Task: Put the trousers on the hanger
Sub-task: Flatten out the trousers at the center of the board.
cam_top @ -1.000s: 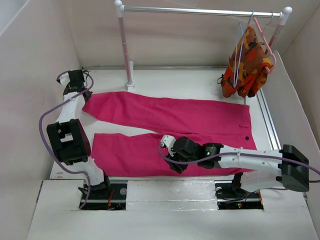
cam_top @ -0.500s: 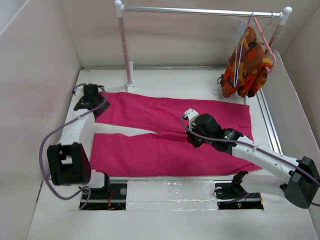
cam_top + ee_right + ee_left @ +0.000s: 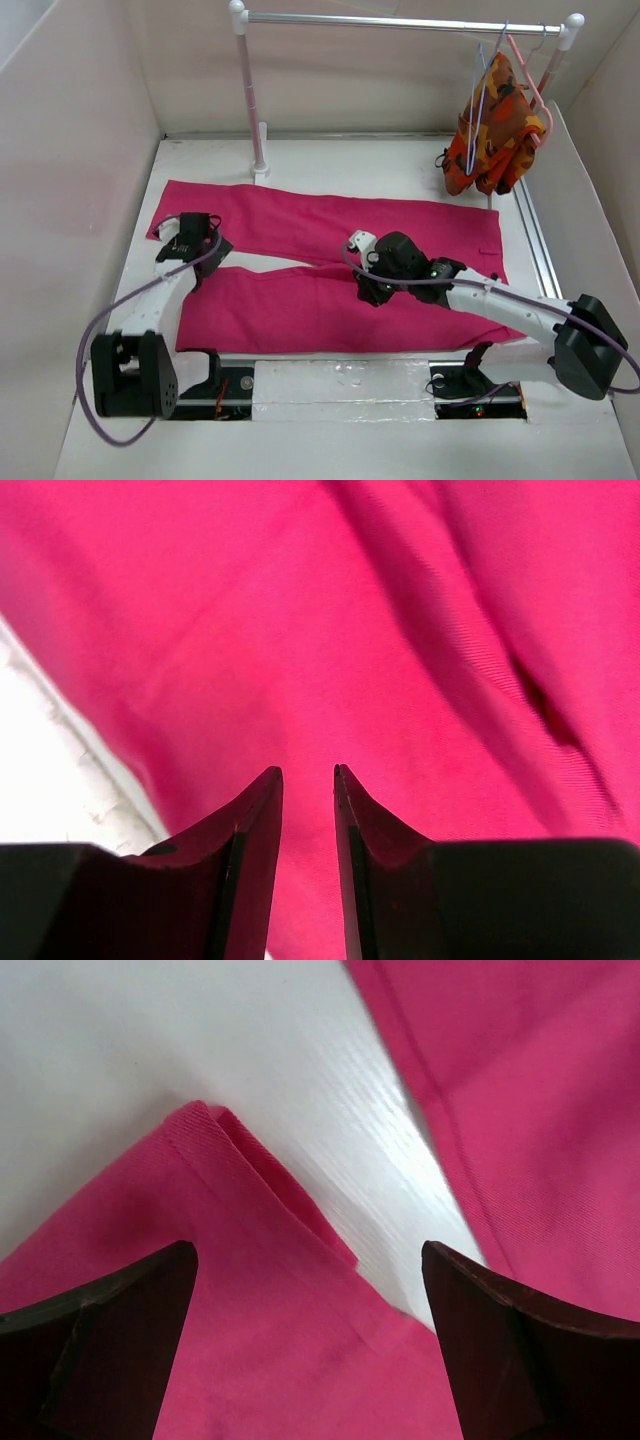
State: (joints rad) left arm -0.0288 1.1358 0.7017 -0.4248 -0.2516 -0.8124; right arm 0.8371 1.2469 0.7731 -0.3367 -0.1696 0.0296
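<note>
- The trousers (image 3: 400, 235) are lying flat across the middle of the white counter (image 3: 380, 165), legs pointing frame left.
- The left claw (image 3: 310, 1290) is hovering wide apart over a leg hem, centre left.
- The right claw (image 3: 308, 780) is showing a narrow gap above the cloth, gripping nothing.
- The hanger (image 3: 480, 100) is hanging from the rail (image 3: 400, 21), upper right.

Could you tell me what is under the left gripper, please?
The left gripper hangs open over a folded hem corner of the trousers and white table. What lies beneath the cloth is hidden.
</note>
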